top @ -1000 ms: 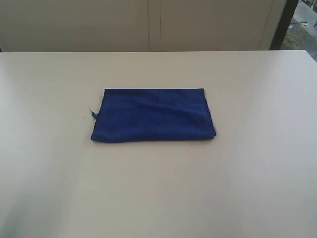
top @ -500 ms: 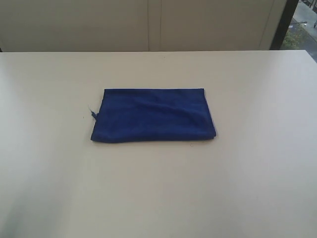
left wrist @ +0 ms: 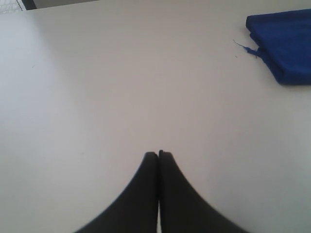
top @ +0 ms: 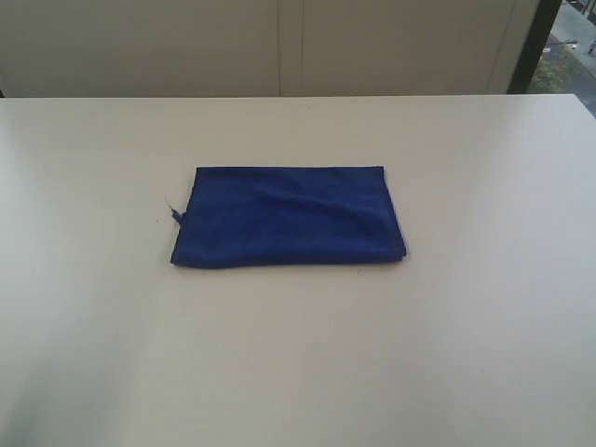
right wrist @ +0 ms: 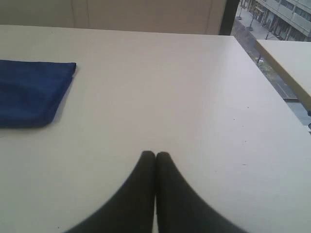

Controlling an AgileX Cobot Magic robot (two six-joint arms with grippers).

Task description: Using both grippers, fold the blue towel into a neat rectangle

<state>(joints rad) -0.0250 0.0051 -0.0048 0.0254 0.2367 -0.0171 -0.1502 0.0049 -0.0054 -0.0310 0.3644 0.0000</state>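
The blue towel [top: 289, 217] lies folded into a compact rectangle near the middle of the white table [top: 447, 335], with a loose thread sticking out at its left edge. Neither arm shows in the exterior view. In the left wrist view my left gripper [left wrist: 158, 154] is shut with nothing in it, above bare tabletop, and the blue towel [left wrist: 286, 46] lies well away from it. My right gripper [right wrist: 155, 154] is also shut and empty in the right wrist view, with the blue towel [right wrist: 31, 92] off to one side, apart from it.
A beige wall with panel seams [top: 279, 47] stands behind the table's far edge. A window strip [top: 563, 47] shows at the back right. A second table's edge [right wrist: 291, 58] appears beyond my table's side in the right wrist view.
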